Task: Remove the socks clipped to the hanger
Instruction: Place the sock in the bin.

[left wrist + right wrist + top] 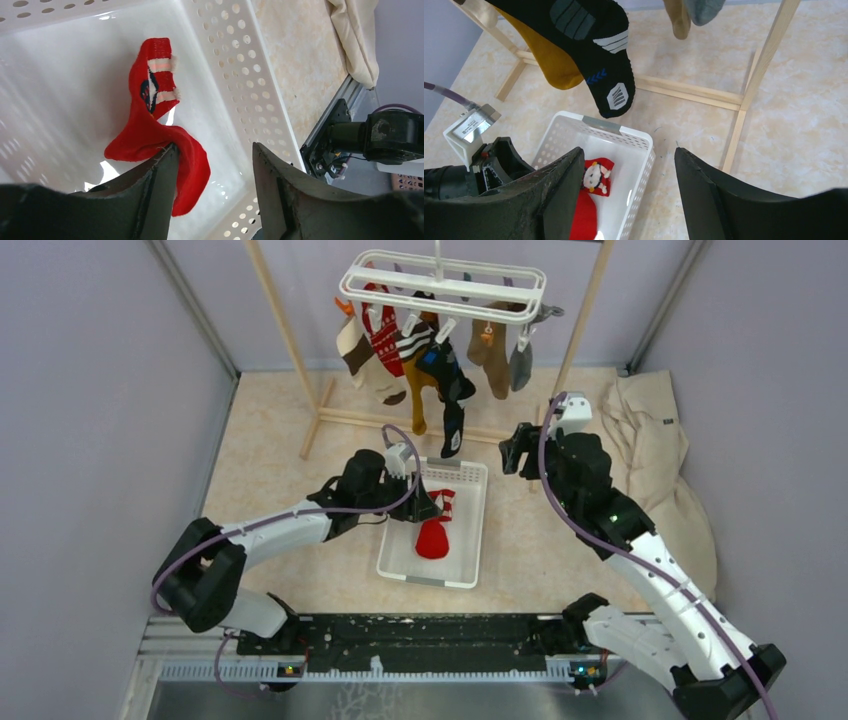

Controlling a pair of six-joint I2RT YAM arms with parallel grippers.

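Left tool point(215, 150), spread, hangs inside the basket point(240, 75) over the loose red sock point(150, 130); right tool point(629, 150), spread and empty, hovers over open surface point(540, 540) beside it.

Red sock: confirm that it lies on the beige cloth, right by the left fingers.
Not right. The red sock lies in the white basket, not on the beige cloth, as the top external view shows. It is right by the left fingers.

The red sock point(150, 132) has pale stripes; the basket point(235, 75) is white; the black sock point(596, 50) bears grey patches and blue chevrons.
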